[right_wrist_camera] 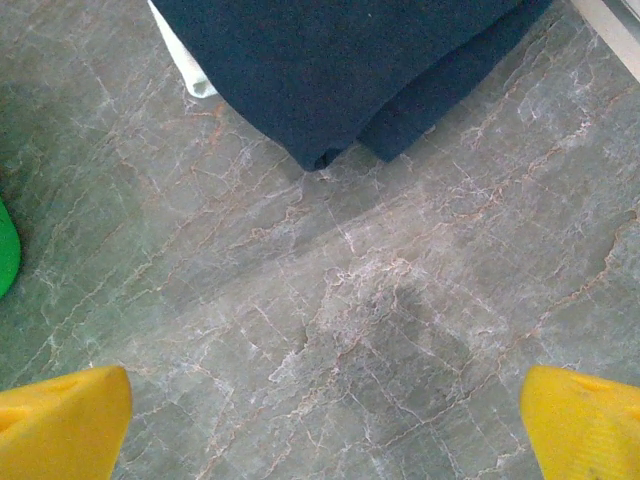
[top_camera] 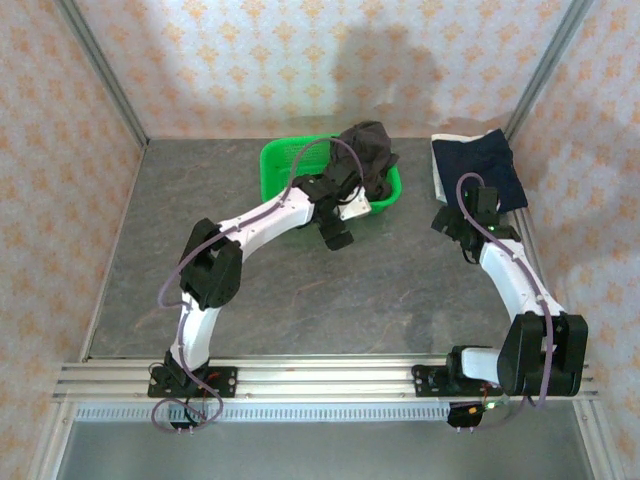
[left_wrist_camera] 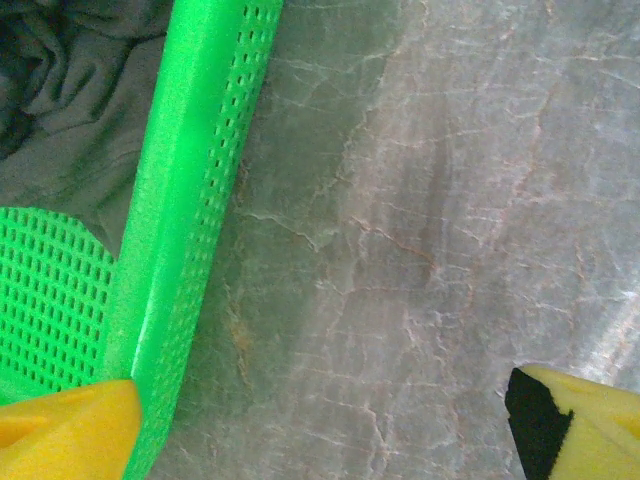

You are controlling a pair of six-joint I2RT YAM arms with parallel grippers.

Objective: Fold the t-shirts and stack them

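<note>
A dark charcoal-brown t-shirt (top_camera: pixel 368 150) lies crumpled in the green mesh basket (top_camera: pixel 290 165), spilling over its back right rim; it also fills the upper left of the left wrist view (left_wrist_camera: pixel 80 100). A folded navy t-shirt (top_camera: pixel 480 168) lies at the table's back right, with a white t-shirt showing as a thin edge (top_camera: pixel 437 178) under it. My left gripper (top_camera: pixel 340 222) hangs open at the basket's front wall (left_wrist_camera: pixel 190 200), one finger over the rim and one over the table, nothing between them (left_wrist_camera: pixel 320 440). My right gripper (top_camera: pixel 460 228) is open over bare table (right_wrist_camera: pixel 322 430), just short of the navy shirt (right_wrist_camera: pixel 340 70) and the white edge (right_wrist_camera: pixel 185 65).
The grey marbled table (top_camera: pixel 300 290) stretches open in front of the basket and between the arms. Patterned walls close in the back and sides, and a metal rail (top_camera: pixel 320 375) runs along the near edge. A sliver of the basket (right_wrist_camera: pixel 5 250) shows left of my right gripper.
</note>
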